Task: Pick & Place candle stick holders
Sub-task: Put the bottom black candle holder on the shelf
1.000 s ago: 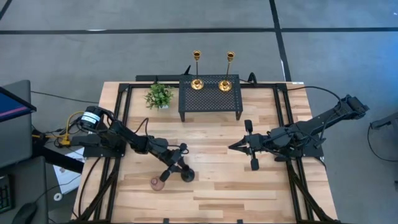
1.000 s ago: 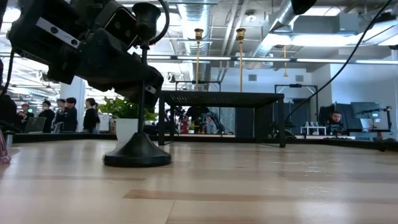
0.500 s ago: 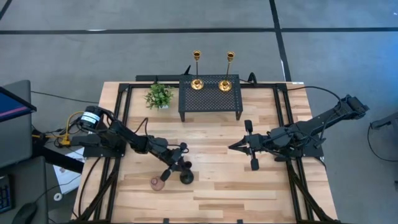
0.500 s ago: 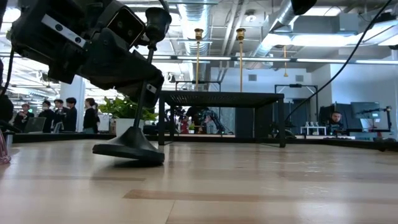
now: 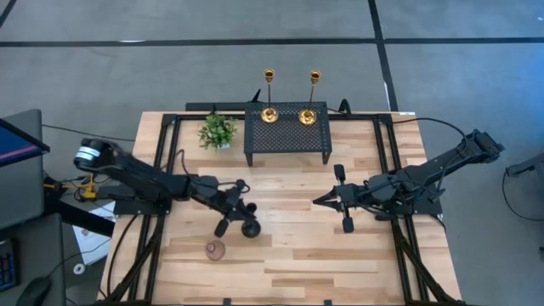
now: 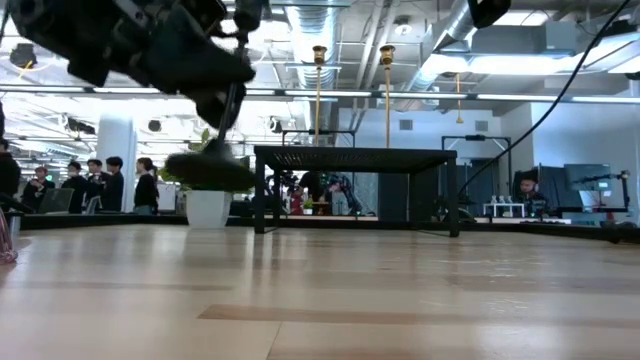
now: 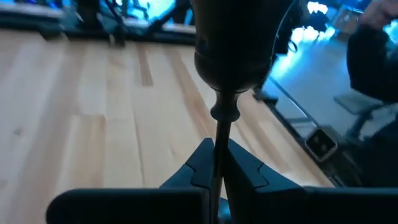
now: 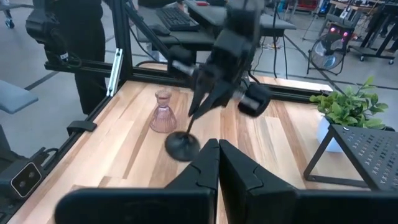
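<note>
My left gripper [image 5: 238, 209] is shut on a black stemmed candle stick holder [image 6: 215, 165] and holds it above the table's left middle. The holder's round base [image 5: 251, 229] also shows in the right wrist view [image 8: 181, 146]. The squat pinkish-brown holder [image 5: 215, 249] stands on its base on the table, near of my left gripper. Two gold thin-stemmed holders [image 5: 269, 113] [image 5: 308, 115] stand on their round bases on the black mesh stand [image 5: 287, 140]. My right gripper [image 5: 316, 201] is shut and empty over the table's right middle. My left gripper pinches the black holder's thin stem [image 7: 217, 146] between its two fingers [image 7: 200, 163], just below the cup [image 7: 233, 43]. The fingers slant down from the table's left and lie across the stem. The holder is lifted clear and tilted, with its base [image 6: 210, 170] lowest.
A small green potted plant [image 5: 218, 132] stands left of the mesh stand at the table's far side. Black frame rails [image 5: 167, 161] run along the left and right table edges. People stand in the room beyond the table [image 6: 105, 185].
My left gripper has gone up and a little toward the table's far edge with the black holder. The holder stood upright on the table, then tipped on its base rim, and is now lifted clear and tilted.
</note>
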